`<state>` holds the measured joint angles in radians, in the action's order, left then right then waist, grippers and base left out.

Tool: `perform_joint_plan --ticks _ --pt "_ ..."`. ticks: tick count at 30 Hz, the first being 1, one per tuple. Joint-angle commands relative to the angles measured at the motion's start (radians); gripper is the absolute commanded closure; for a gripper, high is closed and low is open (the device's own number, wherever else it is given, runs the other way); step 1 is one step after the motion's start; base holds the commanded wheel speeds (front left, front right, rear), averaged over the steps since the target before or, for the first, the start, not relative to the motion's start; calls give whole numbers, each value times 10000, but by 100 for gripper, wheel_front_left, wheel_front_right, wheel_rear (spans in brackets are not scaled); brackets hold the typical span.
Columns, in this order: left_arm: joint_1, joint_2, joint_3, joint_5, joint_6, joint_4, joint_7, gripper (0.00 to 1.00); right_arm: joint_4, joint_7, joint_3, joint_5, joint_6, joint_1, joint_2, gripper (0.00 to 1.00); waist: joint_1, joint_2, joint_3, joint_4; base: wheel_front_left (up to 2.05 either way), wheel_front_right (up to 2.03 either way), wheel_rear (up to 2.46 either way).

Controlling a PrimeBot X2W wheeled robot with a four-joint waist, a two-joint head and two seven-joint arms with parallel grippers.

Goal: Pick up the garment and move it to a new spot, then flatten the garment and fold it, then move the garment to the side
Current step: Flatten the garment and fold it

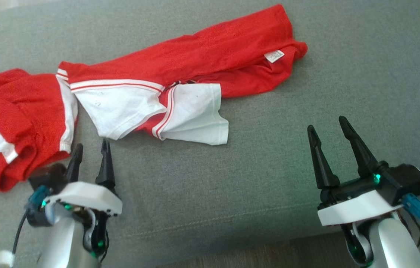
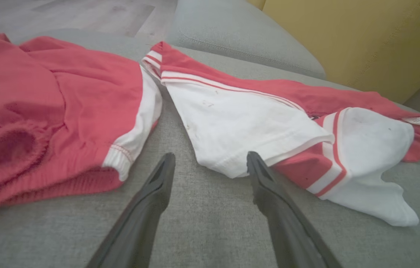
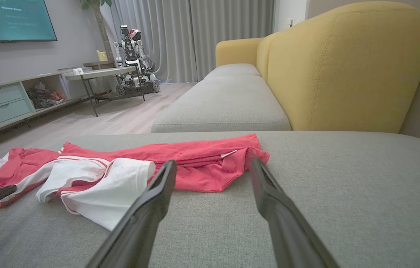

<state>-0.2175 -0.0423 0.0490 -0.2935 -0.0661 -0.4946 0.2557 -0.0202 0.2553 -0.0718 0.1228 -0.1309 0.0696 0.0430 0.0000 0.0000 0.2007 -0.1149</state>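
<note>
A red and white garment (image 1: 180, 78) lies crumpled along the grey sofa seat, its white sleeves toward me and a label near its right end. In the left wrist view the garment (image 2: 239, 123) sits just beyond the fingertips; in the right wrist view the garment (image 3: 195, 163) lies ahead and to the left. A second red and white piece (image 1: 12, 119) is bunched at the far left. My left gripper (image 1: 91, 149) stands open just below the white sleeve, touching nothing. My right gripper (image 1: 328, 128) is open over bare cushion, well right of the cloth.
The grey sofa seat (image 1: 269, 186) ends at a front edge near the bottom, with wood floor beyond. A yellow backrest (image 3: 343, 67) rises behind the seat. A low table (image 3: 102, 74), a TV unit (image 3: 5, 100) and another robot (image 3: 131, 48) stand across the room.
</note>
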Motion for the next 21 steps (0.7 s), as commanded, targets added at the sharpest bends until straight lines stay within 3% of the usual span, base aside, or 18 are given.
perform_joint_plan --ticks 1,4,15,16,18,19,21 --pt "-543 -85 -285 -62 -2 11 60 0 318 65 -227 -75 2 232 72 0 0 0 112 -57 0 0 0" --pt "-977 -83 -242 41 280 -696 60 0 342 65 -235 -97 2 288 72 0 0 0 259 -123 0 0 0" --pt "-2305 -81 -188 415 438 -2606 60 0 409 65 -247 -76 2 488 72 0 0 0 783 -310 0 0 0" --pt "-2366 -81 -142 465 414 -2765 60 24 415 65 -241 -74 2 500 72 0 0 0 806 -316 0 0 0" --pt "-2471 -81 -157 461 340 -2797 60 85 425 65 -220 -73 2 518 72 0 0 0 844 -312 0 0 0" --pt "-2469 -81 -156 488 332 -2772 60 100 427 65 -207 -71 2 526 72 0 0 0 847 -306 0 0 0" --pt "-2400 -81 -190 464 326 -2615 60 100 414 65 -195 -63 2 531 72 0 0 0 829 -286 0 0 0"
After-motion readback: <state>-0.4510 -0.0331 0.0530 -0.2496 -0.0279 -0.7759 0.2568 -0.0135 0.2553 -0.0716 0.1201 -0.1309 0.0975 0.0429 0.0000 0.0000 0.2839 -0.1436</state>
